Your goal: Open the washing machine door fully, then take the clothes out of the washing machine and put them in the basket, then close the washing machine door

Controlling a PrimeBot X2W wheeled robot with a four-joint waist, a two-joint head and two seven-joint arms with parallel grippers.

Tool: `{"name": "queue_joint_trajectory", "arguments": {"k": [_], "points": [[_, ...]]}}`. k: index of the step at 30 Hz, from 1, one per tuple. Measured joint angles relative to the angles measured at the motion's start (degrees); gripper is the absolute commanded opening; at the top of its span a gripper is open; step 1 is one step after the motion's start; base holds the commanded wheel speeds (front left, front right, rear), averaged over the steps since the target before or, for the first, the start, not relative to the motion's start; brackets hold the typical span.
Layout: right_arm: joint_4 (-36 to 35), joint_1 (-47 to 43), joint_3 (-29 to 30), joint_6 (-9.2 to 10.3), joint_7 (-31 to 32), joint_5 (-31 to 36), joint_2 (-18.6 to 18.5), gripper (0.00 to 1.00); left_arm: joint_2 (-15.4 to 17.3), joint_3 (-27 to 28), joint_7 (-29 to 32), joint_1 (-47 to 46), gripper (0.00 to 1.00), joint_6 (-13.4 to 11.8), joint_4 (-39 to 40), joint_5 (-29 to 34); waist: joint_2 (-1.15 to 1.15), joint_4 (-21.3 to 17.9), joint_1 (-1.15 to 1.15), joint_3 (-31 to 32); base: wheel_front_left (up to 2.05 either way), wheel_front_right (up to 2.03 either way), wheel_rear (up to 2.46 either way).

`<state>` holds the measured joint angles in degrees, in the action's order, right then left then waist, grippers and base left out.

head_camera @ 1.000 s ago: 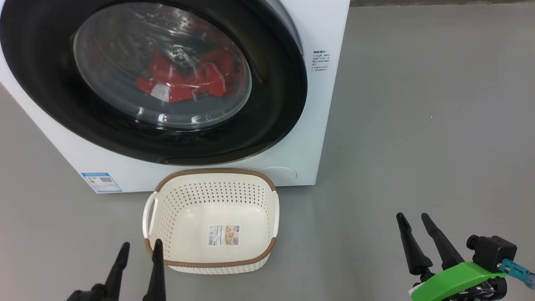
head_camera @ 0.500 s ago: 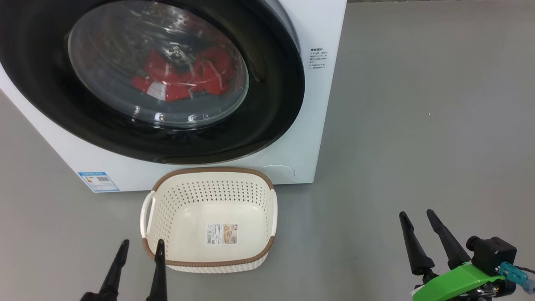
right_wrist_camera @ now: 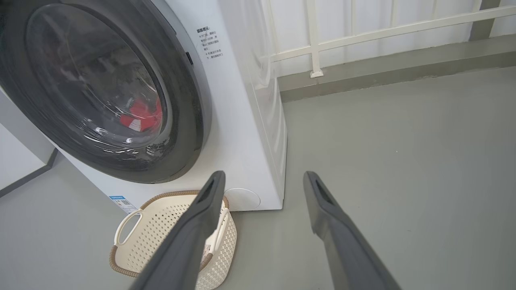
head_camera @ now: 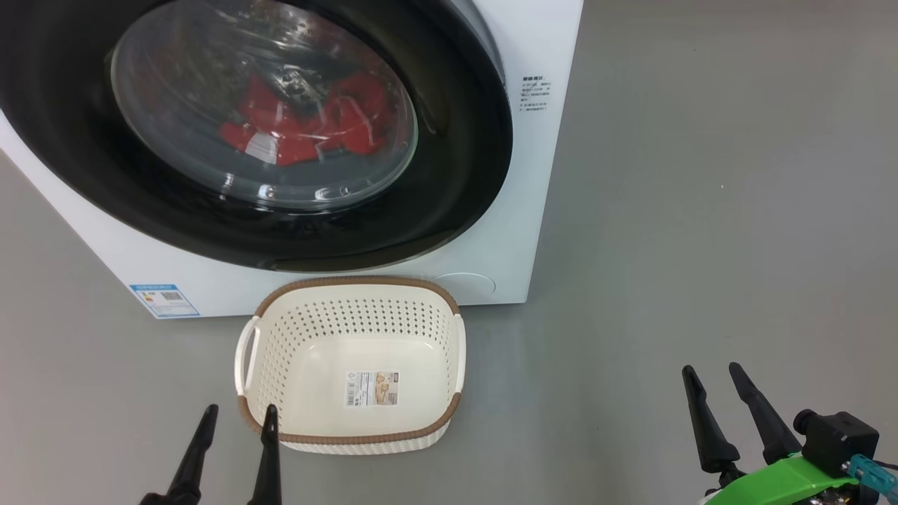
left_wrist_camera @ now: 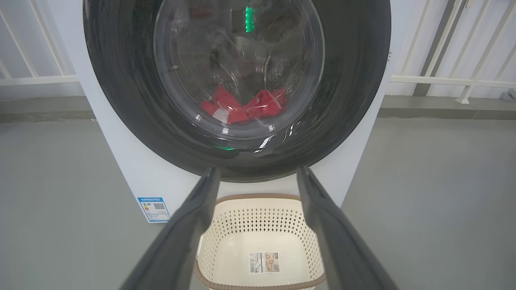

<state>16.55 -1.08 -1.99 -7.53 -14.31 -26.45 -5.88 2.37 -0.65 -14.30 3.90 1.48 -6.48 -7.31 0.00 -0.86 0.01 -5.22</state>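
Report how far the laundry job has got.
Nothing done yet: the washing machine door is shut, the clothes lie behind its glass, the basket is empty. The left gripper and right gripper hang open, holding nothing. Left: open door, move clothes, close door.

Closed washing machine door (head_camera: 459,168) bars way to clothes (head_camera: 302,130); basket (head_camera: 351,282) top open.

Smooth grey floor (head_camera: 708,210) runs to a white railing (right_wrist_camera: 311,40), perhaps fronting a pale wall (right_wrist_camera: 403,12).

I've got smooth grey floor (head_camera: 701,210) all round here, and at the back a white railing (right_wrist_camera: 312,44) stands along a low grey kerb (right_wrist_camera: 403,68).
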Motion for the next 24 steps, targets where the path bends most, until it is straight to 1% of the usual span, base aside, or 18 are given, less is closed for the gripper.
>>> {"name": "queue_joint_trajectory", "arguments": {"k": [11,12,13,14,21,24], "points": [[-0.33,-0.12,0.24,0.0,0.0,0.0,0.27,1.0,0.02,-0.54,0.0,0.91,1.0,0.0,-0.02,-0.33,0.0,0.32,0.0,0.26,0.0,0.0,0.0],[-0.42,-0.12,-0.03,0.0,0.0,-0.01,0.26,0.69,0.02,-0.56,0.0,0.91,1.0,0.0,-0.02,-0.33,0.0,0.36,0.0,0.3,0.0,0.0,0.0],[-0.45,-0.12,-0.46,0.0,0.0,-0.07,0.25,0.42,0.02,-0.6,0.0,0.91,1.0,0.0,-0.01,-0.33,0.0,0.39,0.0,0.32,0.0,0.0,0.0],[-0.45,-0.12,-0.86,0.0,0.0,-0.22,0.22,0.0,0.02,-0.65,0.0,0.91,1.0,0.0,-0.01,-0.33,0.0,0.44,0.0,0.36,0.0,0.0,0.0],[-0.59,0.8,-3.47,0.0,0.0,-2.64,-0.3,0.0,0.04,-1.1,0.0,0.91,1.0,0.01,0.0,-0.33,0.0,0.98,0.0,0.83,0.0,0.0,0.0],[-1.09,3.38,-4.28,0.0,0.0,-5.45,-0.23,0.0,0.05,-1.42,0.0,0.9,1.0,0.05,0.01,-0.33,0.0,1.39,0.0,0.89,0.0,0.0,0.0]]}}
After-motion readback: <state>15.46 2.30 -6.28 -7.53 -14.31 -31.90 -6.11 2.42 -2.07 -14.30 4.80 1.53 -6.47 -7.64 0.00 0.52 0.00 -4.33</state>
